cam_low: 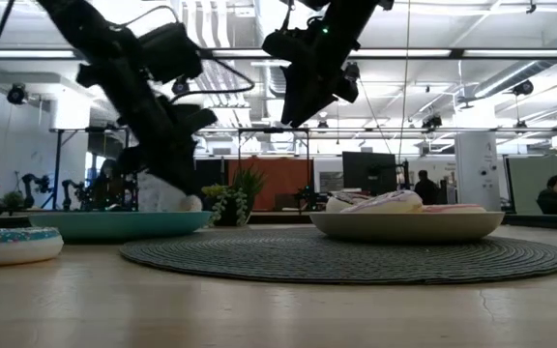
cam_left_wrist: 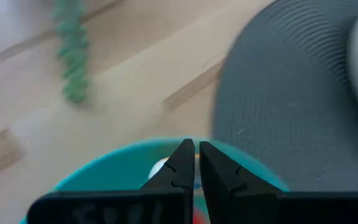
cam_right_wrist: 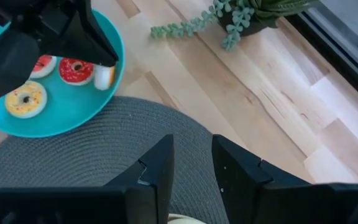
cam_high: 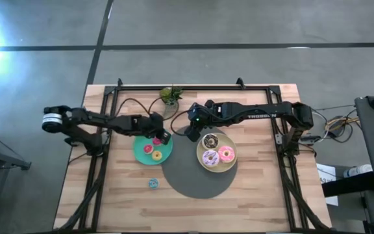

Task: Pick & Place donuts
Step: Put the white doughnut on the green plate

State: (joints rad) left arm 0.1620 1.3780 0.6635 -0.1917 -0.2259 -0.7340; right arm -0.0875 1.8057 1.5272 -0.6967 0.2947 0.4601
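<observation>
Left hand, fingers nearly closed, empty, over teal plate, half-hiding a small white donut; right hand slightly open, empty.

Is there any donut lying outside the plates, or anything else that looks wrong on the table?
Yes: one small blue donut lies alone on the bare wood, in front of the teal plate, on no plate or mat. The other donuts sit on the teal plate and the pale-yellow plate. Nothing looks spilled or damaged.

The high camera looks straight down on the teal plate; the low one sights level across it; the left wrist camera looks closely down on that plate.
</observation>
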